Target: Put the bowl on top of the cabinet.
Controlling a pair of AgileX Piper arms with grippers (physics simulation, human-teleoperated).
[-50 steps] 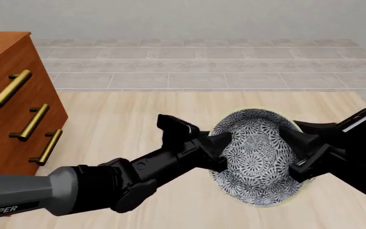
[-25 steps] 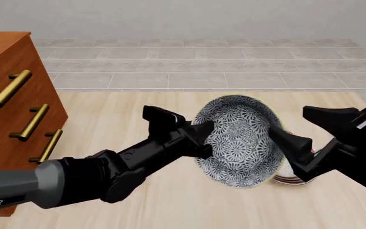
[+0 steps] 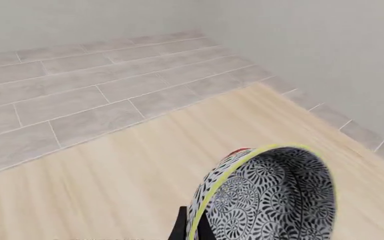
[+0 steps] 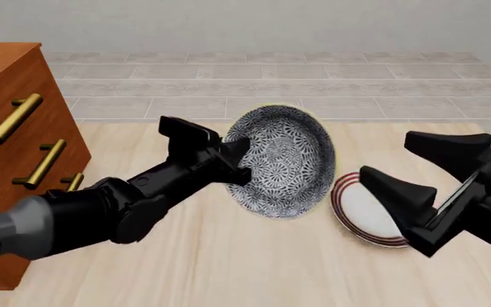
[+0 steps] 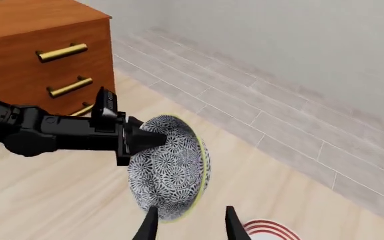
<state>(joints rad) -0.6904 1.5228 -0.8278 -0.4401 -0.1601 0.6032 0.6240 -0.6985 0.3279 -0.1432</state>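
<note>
Left claw (image 4: 233,160) pinches the bowl (image 4: 284,163) by its rim, tilted; cabinet (image 4: 11,128) sits further left. Right claw (image 4: 424,176) wide open, w/ nothing in it.

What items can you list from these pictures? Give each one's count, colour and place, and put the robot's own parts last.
Bowl: one, white with dense dark blue floral pattern, pale rim; lifted off the table and tipped on its side, near the middle of the front view.
Plate: one, white with red rings; lying on the table right of the bowl, partly hidden by the right gripper.
Cabinet: one, reddish-brown wood with three brass bar handles; far left of the table.
Table: one, pale wood; grey tiled floor beyond it.
Left gripper: one, black; shut on the bowl's rim.
Right gripper: one, black; open, holding nothing, over the plate.
</note>
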